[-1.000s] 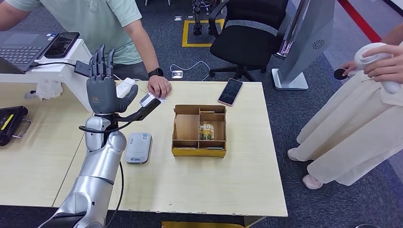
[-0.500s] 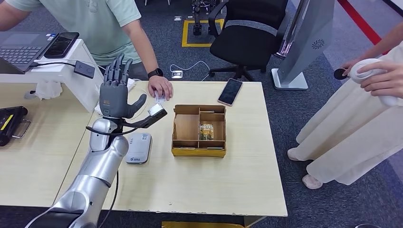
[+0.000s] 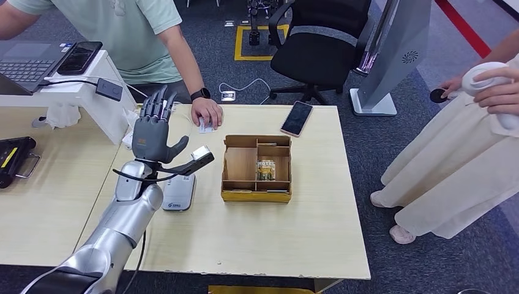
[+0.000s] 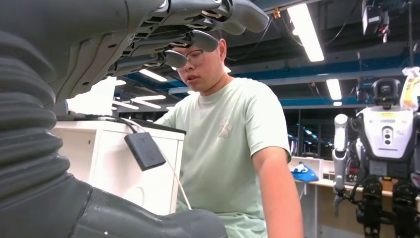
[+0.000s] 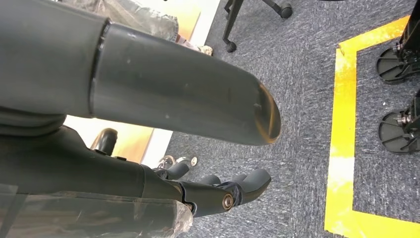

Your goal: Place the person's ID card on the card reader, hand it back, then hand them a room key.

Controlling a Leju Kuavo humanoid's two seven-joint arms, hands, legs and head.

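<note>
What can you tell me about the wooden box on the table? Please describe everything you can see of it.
The wooden box is a shallow, open-topped tray of light brown wood or board, with a yellowish front wall. Thin dividers split it into several compartments: a large one on the left and smaller ones on the right. A small stack of printed cards stands in one middle-right compartment; thin card edges show in some of the others. It sits flat near the middle of the pale table, right of the white card reader. Nothing is touching it.
</note>
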